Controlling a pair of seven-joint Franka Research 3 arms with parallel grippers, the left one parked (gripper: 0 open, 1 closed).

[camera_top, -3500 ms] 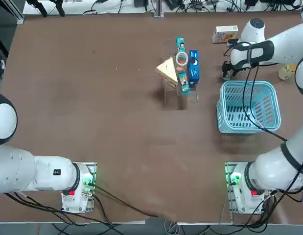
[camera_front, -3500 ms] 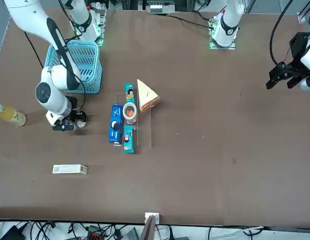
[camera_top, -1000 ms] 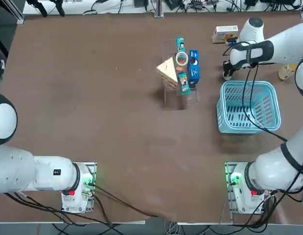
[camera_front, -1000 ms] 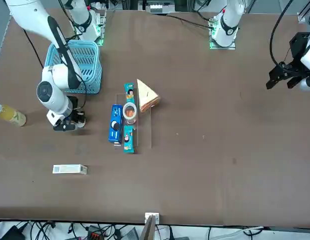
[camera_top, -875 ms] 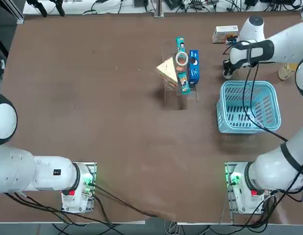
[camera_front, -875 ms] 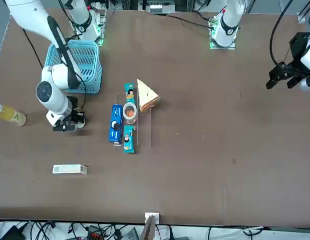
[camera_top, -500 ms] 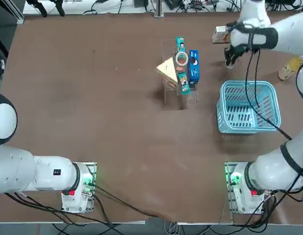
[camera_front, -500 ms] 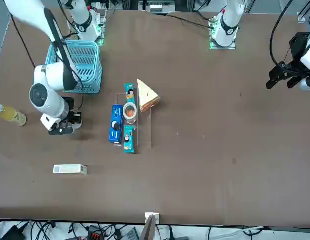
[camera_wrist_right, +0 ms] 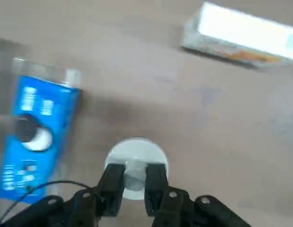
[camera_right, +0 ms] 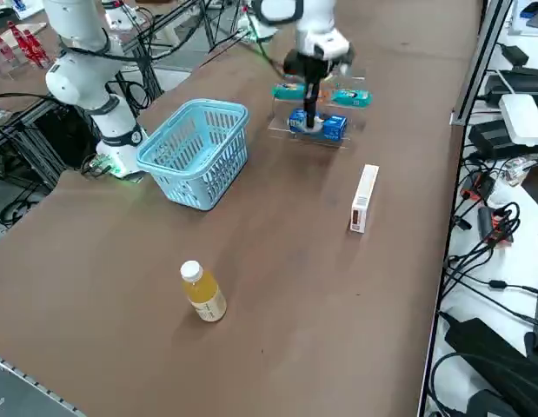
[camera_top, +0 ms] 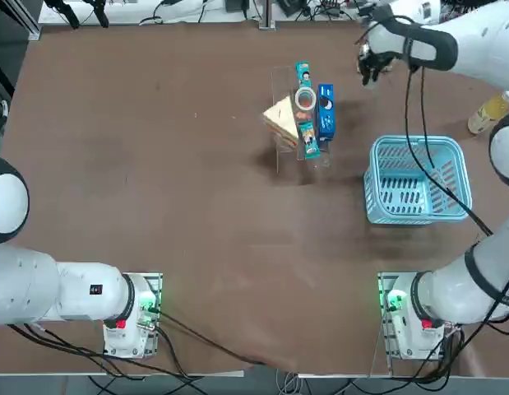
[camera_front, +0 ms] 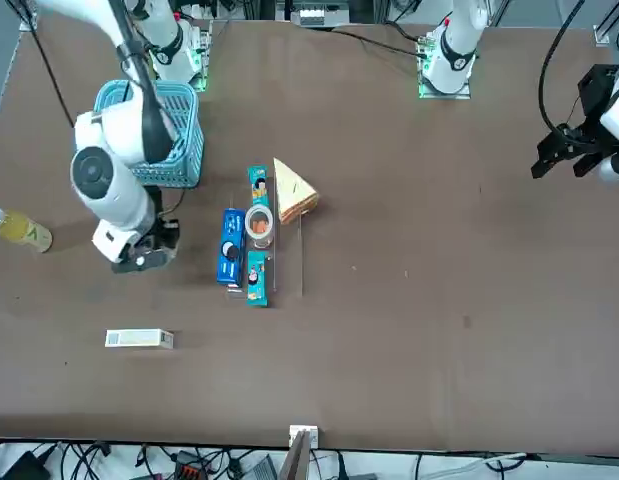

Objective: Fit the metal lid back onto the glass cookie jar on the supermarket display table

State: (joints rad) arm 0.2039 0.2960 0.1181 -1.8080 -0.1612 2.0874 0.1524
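Jaws of the right gripper (camera_wrist_right: 135,172) clamped on the middle of the metal lid (camera_wrist_right: 137,151), fingers close together with the round pale disc showing beyond both. Lid rides at the fingertips over bare brown worktop (camera_top: 155,164); it clears the surface.

Top view, left to right:
- Wedge-shaped sandwich pack (camera_top: 279,116) leaning at the left side of a clear acrylic rack (camera_top: 303,160).
- Rack also carries two teal packets (camera_top: 304,111), a small round tin (camera_top: 305,99) between them, and a blue box (camera_top: 326,111) on its right side.
- Right gripper (camera_top: 367,71) just right of the rack's far end, near the far edge of the worktop, arm reaching in from the right.
- Blue basket (camera_top: 414,141) nearer the robot, well apart from the gripper.
- Bottle of yellow drink (camera_top: 488,111) standing near the right edge.

Wrist view: white carton (camera_wrist_right: 245,33) lies flat beyond the lid; blue box to one side. Side view puts the gripper (camera_right: 310,113) directly in front of the rack.
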